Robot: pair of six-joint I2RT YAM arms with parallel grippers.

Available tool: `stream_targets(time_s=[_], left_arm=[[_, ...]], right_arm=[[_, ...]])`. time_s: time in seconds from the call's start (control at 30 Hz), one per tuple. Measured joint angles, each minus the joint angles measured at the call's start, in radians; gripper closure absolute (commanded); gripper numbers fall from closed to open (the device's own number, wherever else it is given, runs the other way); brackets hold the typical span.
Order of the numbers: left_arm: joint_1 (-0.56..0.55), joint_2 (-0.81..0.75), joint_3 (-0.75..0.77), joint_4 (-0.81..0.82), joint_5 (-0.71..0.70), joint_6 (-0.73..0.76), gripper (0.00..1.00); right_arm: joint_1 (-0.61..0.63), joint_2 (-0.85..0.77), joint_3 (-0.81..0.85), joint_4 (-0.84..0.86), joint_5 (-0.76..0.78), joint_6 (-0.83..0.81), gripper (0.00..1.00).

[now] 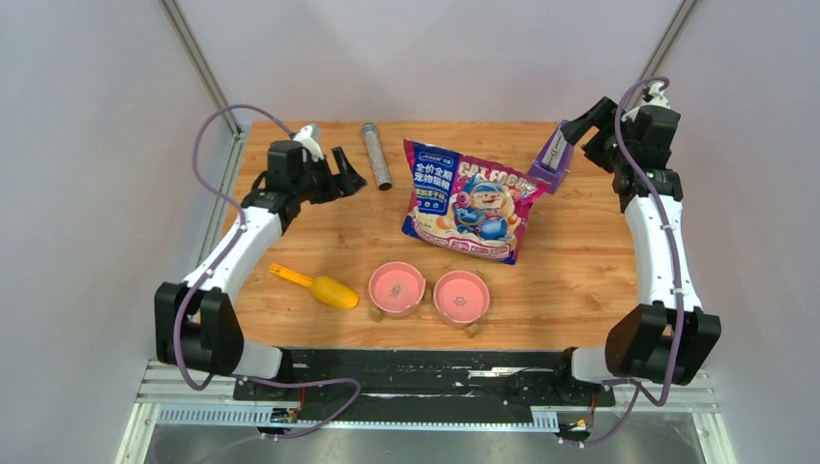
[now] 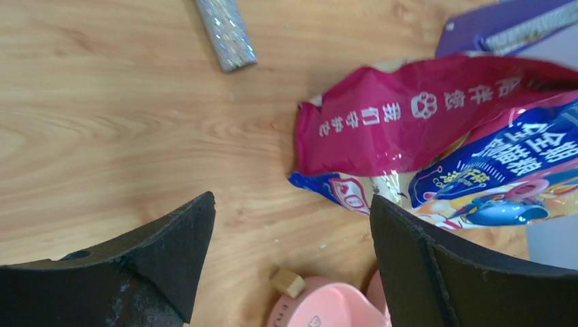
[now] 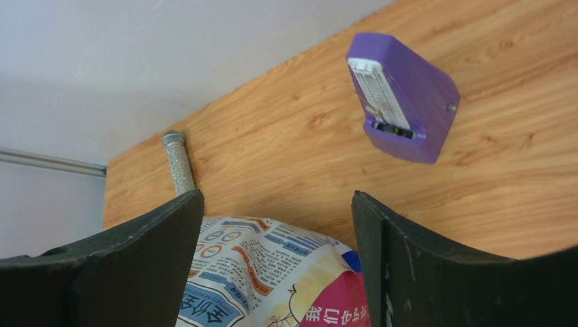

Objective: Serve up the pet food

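A shiny purple-pink plastic bag with a cartoon cat on it (image 1: 469,198) stands upright near the middle of the wooden surface (image 1: 580,271). The pet food cannot be seen in any view; no brown bits show outside the bag.

Two round pink bowls (image 1: 396,288) (image 1: 461,297) sit side by side at the near edge, just in front of the bag. Their pink bottoms show. A yellow plastic scoop (image 1: 319,287) lies to the left of the bowls, close to them.

The left gripper (image 1: 350,172) hangs over the far left part of the surface. Its two black fingers (image 2: 184,238) are spread wide apart and hold nothing. A thin silver glittery tube (image 1: 375,155) lies just beside it, between it and the bag.

The right gripper (image 1: 578,126) is up at the far right corner. Its fingers (image 3: 388,238) are spread wide too, with nothing between them. A small purple box (image 1: 551,159) stands tilted right next to it, near the bag's top right corner.
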Motion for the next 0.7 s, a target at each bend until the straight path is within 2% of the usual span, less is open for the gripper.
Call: stream_targets(time_s=[0.2, 0.43, 0.53, 0.7], left_arm=[[-0.116, 0.160, -0.002, 0.036, 0.024, -0.068, 0.23], [-0.205, 0.305, -0.001, 0.106, 0.056, -0.076, 0.46], [-0.232, 0.378, 0.007, 0.143, 0.087, -0.073, 0.50], [-0.273, 0.466, 0.022, 0.184, 0.122, -0.061, 0.52]], right_arm=[[-0.040, 0.063, -0.057, -0.017, -0.114, 0.131, 0.37], [-0.036, 0.181, -0.109, -0.028, -0.179, 0.214, 0.45], [-0.036, 0.239, -0.109, -0.032, -0.220, 0.225, 0.47], [-0.036, 0.294, -0.120, -0.032, -0.293, 0.223, 0.48]])
